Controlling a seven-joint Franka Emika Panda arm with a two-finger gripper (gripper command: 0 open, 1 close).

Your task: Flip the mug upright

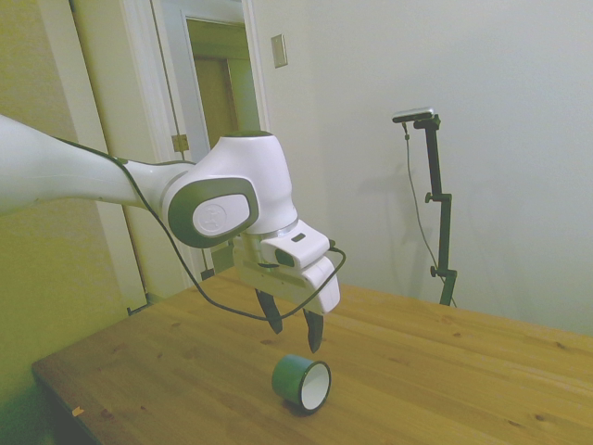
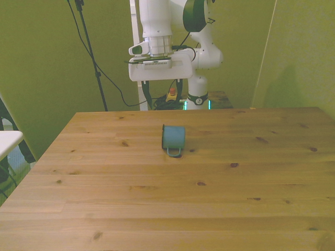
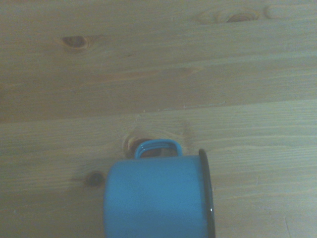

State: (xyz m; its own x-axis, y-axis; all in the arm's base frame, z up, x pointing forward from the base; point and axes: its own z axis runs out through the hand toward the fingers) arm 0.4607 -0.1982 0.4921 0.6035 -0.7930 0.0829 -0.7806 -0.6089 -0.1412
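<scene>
The small teal-green enamel-looking mug (image 1: 303,383) lies on its side near the middle of the knotty wooden plank table (image 2: 157,209), white interior toward the side camera, loop handle resting flat against the boards. The white arm's two-finger gripper (image 1: 293,329) hangs just above it, dark fingers spread wide and empty, evidently poised to straddle the smooth cylindrical wall.

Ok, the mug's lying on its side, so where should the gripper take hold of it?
Probably at the mug's open rim, coming in tilted from the open side with one finger inside. It lies on its side with the handle along the table, but the rim is free to pinch. The gripper is open above it.
</scene>
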